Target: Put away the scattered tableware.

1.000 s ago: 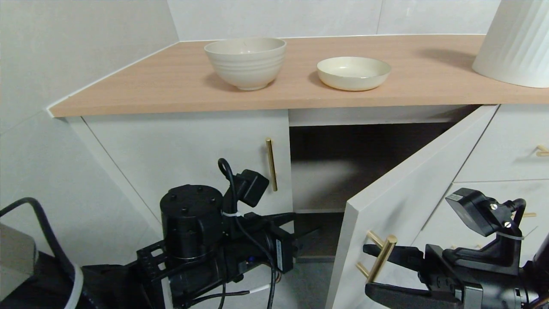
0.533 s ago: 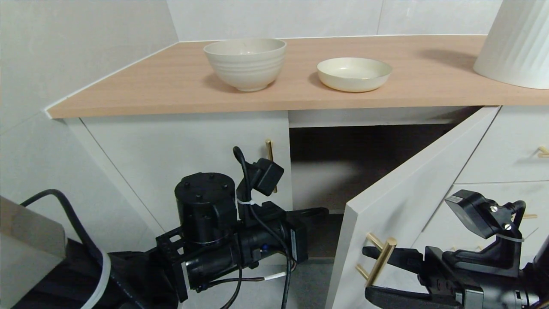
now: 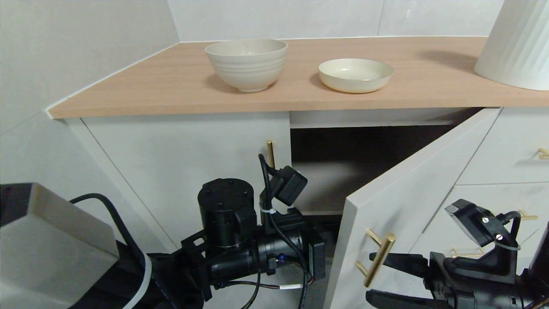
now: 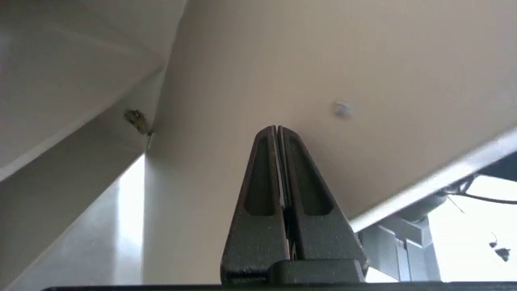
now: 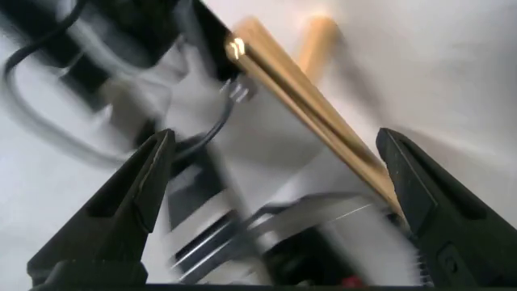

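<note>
— Which way does the tableware lie from the tools?

— Up. It sits on the counter [image 3: 171, 92], well above both arms. The door [image 3: 407, 180] beneath stands open.

— Which piece suits which arm?

— The bowl [image 3: 245, 64] is on the left. The dish [image 3: 355, 75] is apart to its right, over the opening. I'd judge the left arm nearer the bowl.

— And the tools?

— The left tool [image 4: 277, 133] is pressed closed on nothing, low by the opening. The right tool [image 3: 371, 277] gapes, with a finger on either side of the near-upright handle [image 3: 379, 259], not clamping it.
</note>
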Controlling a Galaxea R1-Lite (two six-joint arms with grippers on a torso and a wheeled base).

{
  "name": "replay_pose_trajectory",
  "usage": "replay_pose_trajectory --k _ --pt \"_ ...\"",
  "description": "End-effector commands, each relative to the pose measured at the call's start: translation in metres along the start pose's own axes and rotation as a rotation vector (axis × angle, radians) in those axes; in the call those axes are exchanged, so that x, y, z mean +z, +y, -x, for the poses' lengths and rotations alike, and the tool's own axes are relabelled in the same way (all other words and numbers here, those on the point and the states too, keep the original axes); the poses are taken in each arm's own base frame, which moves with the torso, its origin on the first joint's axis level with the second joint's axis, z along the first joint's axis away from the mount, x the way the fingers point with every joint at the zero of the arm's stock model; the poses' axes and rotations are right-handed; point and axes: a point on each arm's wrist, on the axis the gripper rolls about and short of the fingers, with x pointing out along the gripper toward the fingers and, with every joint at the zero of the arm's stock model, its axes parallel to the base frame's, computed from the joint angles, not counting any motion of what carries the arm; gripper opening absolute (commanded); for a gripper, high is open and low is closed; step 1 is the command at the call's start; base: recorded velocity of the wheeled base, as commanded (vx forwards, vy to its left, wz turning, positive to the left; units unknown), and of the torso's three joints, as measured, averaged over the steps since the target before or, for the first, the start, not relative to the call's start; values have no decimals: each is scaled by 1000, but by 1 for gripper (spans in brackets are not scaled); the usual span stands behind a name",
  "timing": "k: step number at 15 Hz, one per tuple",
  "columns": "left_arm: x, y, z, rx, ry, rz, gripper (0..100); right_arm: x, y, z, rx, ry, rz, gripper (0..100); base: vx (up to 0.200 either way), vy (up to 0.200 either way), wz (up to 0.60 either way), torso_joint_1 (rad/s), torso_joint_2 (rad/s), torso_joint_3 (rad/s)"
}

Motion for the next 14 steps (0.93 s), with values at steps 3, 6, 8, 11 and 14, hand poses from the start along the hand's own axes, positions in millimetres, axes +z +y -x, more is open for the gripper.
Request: replay_pose_trajectory --k 3,6,8,11,14 --pt "-7 -1 -7 -13 22 8 0 6 3 12 -139 -106 105 100 0 0 0 0 0 0" --pt "-6 -3 -6 -12 17 5 0 10 15 28 -130 -141 131 100 0 0 0 0 0 0" --pt "-7 -2 -6 -10 21 7 0 5 19 38 -150 -92 108 100 0 0 0 0 0 0" --pt "-9 -3 -8 -15 27 9 0 8 29 50 -144 -103 114 100 -67 0 0 2 1 2" --pt "-14 0 -14 -14 39 16 0 10 32 54 -141 -101 114 100 -200 0 0 7 4 1"
